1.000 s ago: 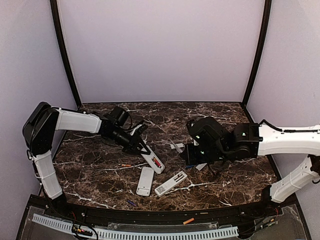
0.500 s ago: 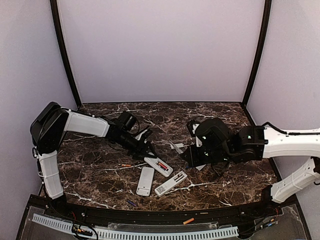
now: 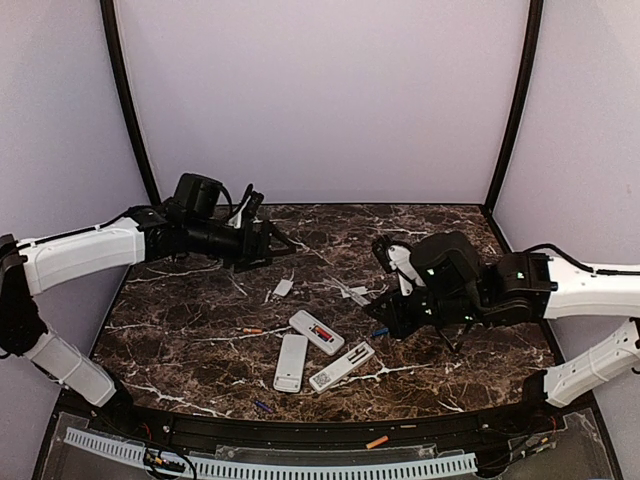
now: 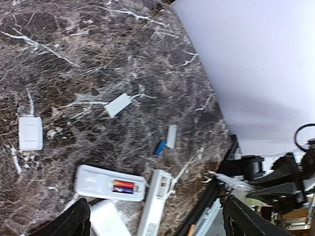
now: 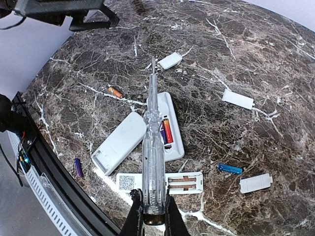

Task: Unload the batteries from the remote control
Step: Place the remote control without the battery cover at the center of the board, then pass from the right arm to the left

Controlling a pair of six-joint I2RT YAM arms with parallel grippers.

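Three white remote controls lie near the table's front. The middle one (image 3: 317, 332) (image 5: 170, 128) (image 4: 110, 183) lies with its compartment open, and an orange and a purple battery (image 5: 166, 130) (image 4: 123, 186) sit inside it. Another remote (image 5: 162, 183) shows an empty compartment, and the third (image 5: 118, 142) lies beside it. Loose batteries lie around: orange (image 5: 115, 92), purple (image 5: 78, 167), blue (image 5: 230, 169) (image 4: 160, 147). My left gripper (image 3: 275, 245) (image 4: 155, 209) hangs open and empty, high over the back left. My right gripper (image 5: 150, 196) (image 3: 393, 318) is shut on a clear-handled screwdriver (image 5: 152, 147), which hovers over the loaded remote.
Small white covers lie scattered on the marble (image 5: 171, 60) (image 5: 237, 99) (image 5: 256, 183) (image 4: 30, 132). Another orange cell (image 3: 377, 441) rests on the black front ledge. Lilac walls close the back and both sides.
My left gripper opened, let go of the loaded remote and pulled up and back to the left. The remote now lies flat on the table. The right arm shifted slightly.
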